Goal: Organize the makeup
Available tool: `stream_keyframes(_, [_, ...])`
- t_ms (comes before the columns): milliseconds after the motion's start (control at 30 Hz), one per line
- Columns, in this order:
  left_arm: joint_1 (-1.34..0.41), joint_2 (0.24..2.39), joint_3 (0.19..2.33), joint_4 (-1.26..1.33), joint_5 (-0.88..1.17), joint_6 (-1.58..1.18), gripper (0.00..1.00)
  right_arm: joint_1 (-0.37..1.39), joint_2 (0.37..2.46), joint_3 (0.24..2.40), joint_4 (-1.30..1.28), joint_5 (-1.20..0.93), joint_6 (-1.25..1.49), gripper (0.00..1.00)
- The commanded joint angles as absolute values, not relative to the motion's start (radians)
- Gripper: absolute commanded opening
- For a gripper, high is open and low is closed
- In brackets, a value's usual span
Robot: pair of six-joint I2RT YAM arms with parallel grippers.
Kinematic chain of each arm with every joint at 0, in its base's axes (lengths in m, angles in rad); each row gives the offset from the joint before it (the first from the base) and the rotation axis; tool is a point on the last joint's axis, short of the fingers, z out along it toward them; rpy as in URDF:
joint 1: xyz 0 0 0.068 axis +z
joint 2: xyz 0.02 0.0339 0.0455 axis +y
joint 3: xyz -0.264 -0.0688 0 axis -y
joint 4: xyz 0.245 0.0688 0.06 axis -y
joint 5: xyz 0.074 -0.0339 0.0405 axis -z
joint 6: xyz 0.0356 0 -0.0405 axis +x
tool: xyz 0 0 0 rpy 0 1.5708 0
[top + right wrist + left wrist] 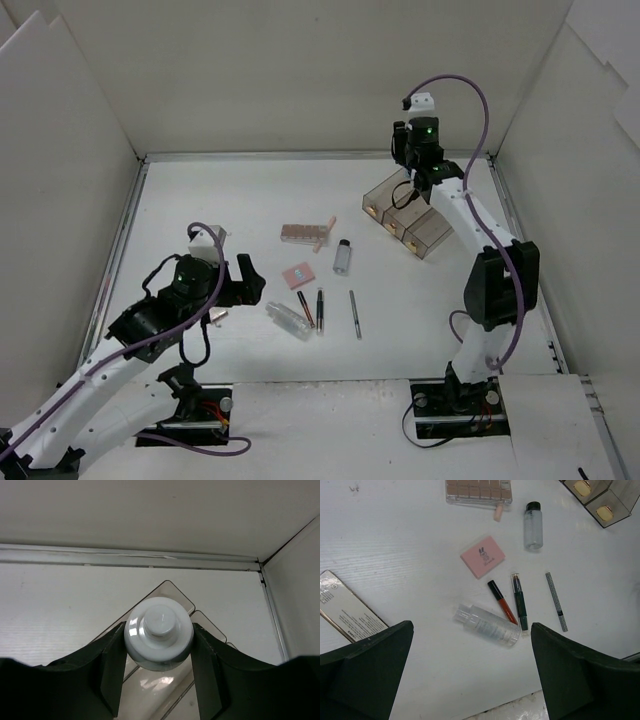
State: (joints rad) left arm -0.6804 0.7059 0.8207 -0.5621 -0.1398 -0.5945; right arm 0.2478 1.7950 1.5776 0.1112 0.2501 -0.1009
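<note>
Right gripper (pixel 159 642): clamped on a white-capped bottle (pixel 159 629), one finger on each side of its round cap; it hangs over the smoky tray (pixel 172 587) at the far right of the table.
Left gripper (pixel 472 630): spread wide, holding nothing, looking down on the loose makeup.
Makeup on table: brown palette (pixel 479 491) with the peach stick (pixel 498 512) at its edge; upright-capped clear bottle (pixel 533 527); pink compact (pixel 482 556); three pencils (pixel 520 602) side by side; a second clear bottle (pixel 487 625) on its side; silver case (pixel 347 610) off to the left.
Risk, drop: you look close to a divider wall. Release there and the bottle may catch the rim and tip out.
Risk, tray: likely light plastic. A finger bump could slide it.
Risk, left side: the lying bottle may roll if nudged. The pencils sit right beside it, so a loose pinch could drag neighbours.
Writing: pink compact bears a dark bunny-head logo with a tiny line beneath, unreadable. Silver case shows a printed text block, too small to read.
Brands: none legible.
</note>
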Motion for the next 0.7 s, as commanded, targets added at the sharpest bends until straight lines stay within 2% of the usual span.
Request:
stream_keyframes(0, [-0.675, 0.71, 0.822, -0.587, -0.15, -0.663, 1.0, 0.224, 1.833, 1.675, 0.324, 0.302, -0.132, 0.0])
stream_keyframes(333, [-0.675, 0.735, 0.811, -0.612, -0.13, -0.715, 0.99, 0.15, 2.008, 1.79, 0.38, 0.265, -0.046, 0.0])
stream_keyframes(667, [-0.675, 0.765, 0.815, -0.627, -0.123, -0.73, 0.99, 0.107, 2.121, 1.815, 0.406, 0.21, 0.058, 0.0])
